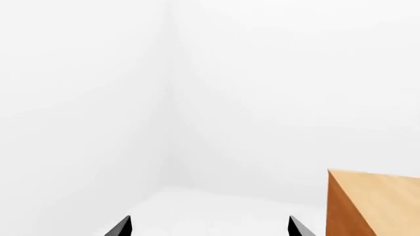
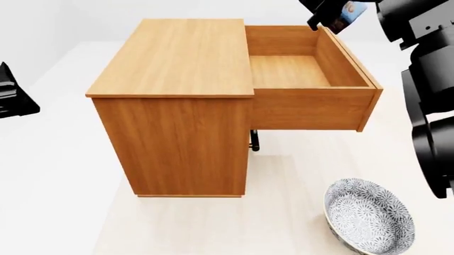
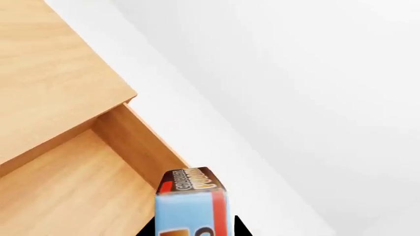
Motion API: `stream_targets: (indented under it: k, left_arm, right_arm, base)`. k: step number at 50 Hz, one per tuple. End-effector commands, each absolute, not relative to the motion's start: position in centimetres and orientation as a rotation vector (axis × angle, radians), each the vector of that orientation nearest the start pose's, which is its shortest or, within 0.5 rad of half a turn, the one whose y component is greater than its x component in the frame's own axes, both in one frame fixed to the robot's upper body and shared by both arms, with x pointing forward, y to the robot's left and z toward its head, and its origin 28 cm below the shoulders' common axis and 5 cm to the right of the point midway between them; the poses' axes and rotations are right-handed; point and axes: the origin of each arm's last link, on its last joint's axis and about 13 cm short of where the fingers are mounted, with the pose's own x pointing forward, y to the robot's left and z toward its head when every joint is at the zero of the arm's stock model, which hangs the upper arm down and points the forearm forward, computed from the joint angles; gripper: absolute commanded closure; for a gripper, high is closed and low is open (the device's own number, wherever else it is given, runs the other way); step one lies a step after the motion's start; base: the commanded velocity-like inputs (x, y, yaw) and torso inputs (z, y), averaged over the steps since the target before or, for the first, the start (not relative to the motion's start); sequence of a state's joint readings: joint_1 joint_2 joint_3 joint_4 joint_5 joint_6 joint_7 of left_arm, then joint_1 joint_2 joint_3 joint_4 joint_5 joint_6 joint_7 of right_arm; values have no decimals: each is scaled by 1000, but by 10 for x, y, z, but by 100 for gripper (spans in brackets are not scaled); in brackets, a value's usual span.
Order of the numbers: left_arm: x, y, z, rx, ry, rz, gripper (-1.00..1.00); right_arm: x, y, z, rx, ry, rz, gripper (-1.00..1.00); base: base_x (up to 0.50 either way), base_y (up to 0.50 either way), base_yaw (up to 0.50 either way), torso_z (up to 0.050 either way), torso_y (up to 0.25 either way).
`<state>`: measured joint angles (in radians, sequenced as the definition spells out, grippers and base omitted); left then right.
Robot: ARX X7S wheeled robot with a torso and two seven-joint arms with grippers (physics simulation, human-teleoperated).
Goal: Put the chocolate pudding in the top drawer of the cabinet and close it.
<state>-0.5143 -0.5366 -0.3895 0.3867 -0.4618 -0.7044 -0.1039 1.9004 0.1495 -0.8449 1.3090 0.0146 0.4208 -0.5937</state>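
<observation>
Floor: pale, bare around the cabinet (image 2: 174, 106).
Top drawer (image 2: 312, 101): pulled open.
Right gripper (image 2: 328, 17): pinching chocolate pudding (image 3: 192, 206).
Left gripper (image 1: 208, 227): spread.

Chocolate pudding (image 2: 347, 13) cut by top edge; left claw (image 1: 208, 227) mostly off-frame.

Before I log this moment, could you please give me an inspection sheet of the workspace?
Surface: pale floor, bare around the cabinet.
Job's things: cabinet upright; top drawer pulled fully open, nothing seen inside; chocolate pudding held above the drawer's far side wall, not yet in.
Clutter: patterned bowl on the floor, apart from the cabinet.
Grippers: right tool shut on the pudding; left tool open, holding nothing, off to the cabinet's left.
Cables: nothing seen.
Surroundings: plain white walls; nothing else seen.
</observation>
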Motion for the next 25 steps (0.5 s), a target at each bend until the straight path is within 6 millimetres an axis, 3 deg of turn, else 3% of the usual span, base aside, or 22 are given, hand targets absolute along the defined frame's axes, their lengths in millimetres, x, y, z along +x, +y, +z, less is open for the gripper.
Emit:
stream_targets:
  k: [1, 25]
  left_arm:
    - [242, 359, 216, 14, -314, 313, -100]
    - [251, 364, 209, 20, -305, 367, -100]
  right_arm:
    - [413, -167, 400, -760, 145, 232, 100]
    - [419, -163, 376, -720, 181, 253, 100]
  base:
    - [0, 0, 0, 0, 0]
    - [0, 0, 0, 0, 0]
